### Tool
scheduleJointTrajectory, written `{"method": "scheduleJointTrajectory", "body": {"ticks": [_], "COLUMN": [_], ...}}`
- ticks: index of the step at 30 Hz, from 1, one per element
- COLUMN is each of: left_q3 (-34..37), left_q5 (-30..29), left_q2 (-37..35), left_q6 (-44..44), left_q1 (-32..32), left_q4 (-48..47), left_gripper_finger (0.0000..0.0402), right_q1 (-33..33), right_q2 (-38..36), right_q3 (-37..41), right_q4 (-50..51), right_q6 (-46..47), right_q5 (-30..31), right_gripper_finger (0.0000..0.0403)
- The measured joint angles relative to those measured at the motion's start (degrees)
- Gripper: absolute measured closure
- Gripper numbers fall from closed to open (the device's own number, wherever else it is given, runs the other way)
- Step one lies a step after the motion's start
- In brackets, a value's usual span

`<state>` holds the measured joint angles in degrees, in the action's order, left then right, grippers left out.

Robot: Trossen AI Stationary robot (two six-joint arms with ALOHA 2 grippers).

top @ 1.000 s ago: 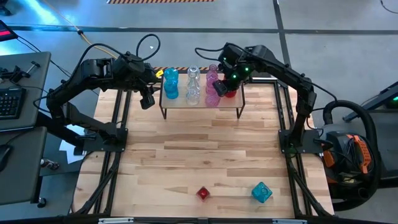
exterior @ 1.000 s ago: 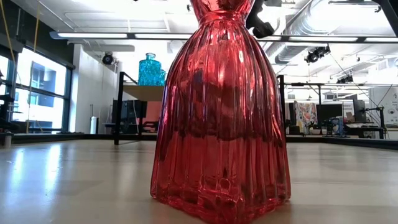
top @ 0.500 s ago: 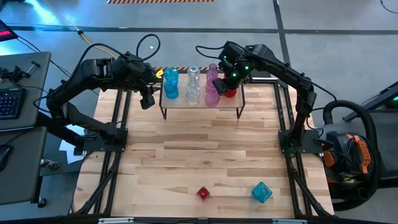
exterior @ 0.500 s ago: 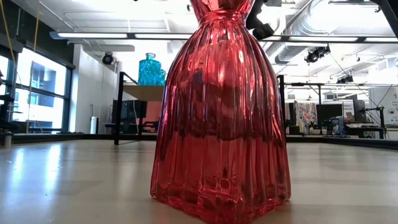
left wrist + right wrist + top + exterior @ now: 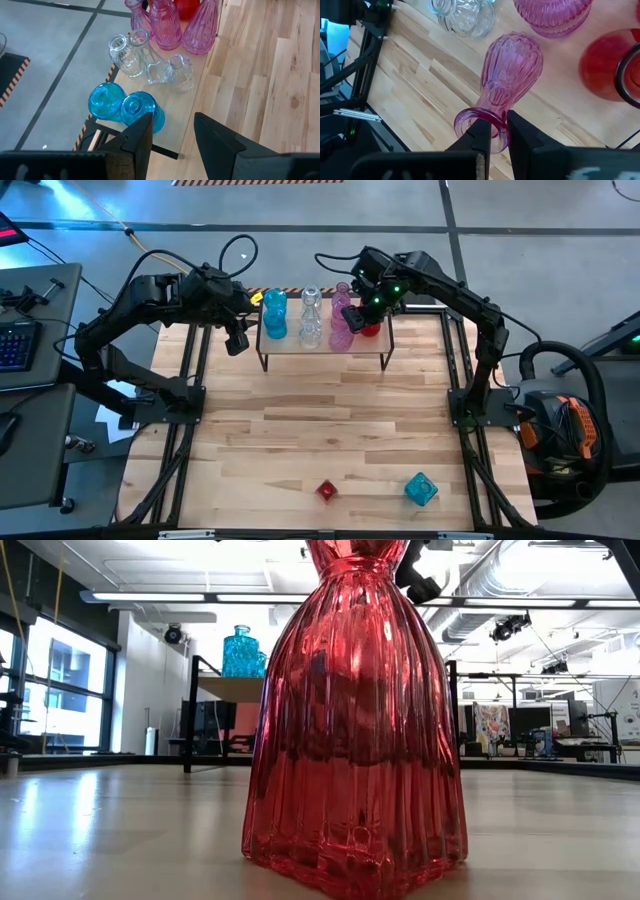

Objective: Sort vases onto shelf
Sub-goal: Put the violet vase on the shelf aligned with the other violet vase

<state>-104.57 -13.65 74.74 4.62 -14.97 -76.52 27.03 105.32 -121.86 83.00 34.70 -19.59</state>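
Vases (image 5: 310, 318) translucent teal, clear, pink, red glass

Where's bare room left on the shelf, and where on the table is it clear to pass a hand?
The shelf is crowded: teal vases, clear vases, pink vases, a red one under the right hand. The strips between the colours are bare. The table lies free between the shelf and the two near-edge vases.
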Motion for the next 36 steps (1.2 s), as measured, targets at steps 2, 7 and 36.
{"method": "scheduleJointTrajectory", "body": {"ticks": [2,7,36], "left_q3": [0.0,0.0,0.0], "left_q5": [-0.01,-0.02,0.0], "left_q2": [0.0,0.0,0.0], "left_q6": [0.03,0.11,0.07], "left_q1": [0.0,-0.01,-0.01], "left_q4": [0.01,0.04,0.06], "left_gripper_finger": [0.0266,0.0266,0.0266], "right_q1": [0.0,0.0,0.0], "right_q2": [0.0,0.0,-0.09], "right_q3": [0.0,0.0,-0.04], "right_q4": [0.0,0.0,-1.09], "right_q6": [-0.39,-0.17,1.36], "right_q5": [0.0,0.02,5.73], "right_gripper_finger": [0.0375,0.0375,0.0375]}}
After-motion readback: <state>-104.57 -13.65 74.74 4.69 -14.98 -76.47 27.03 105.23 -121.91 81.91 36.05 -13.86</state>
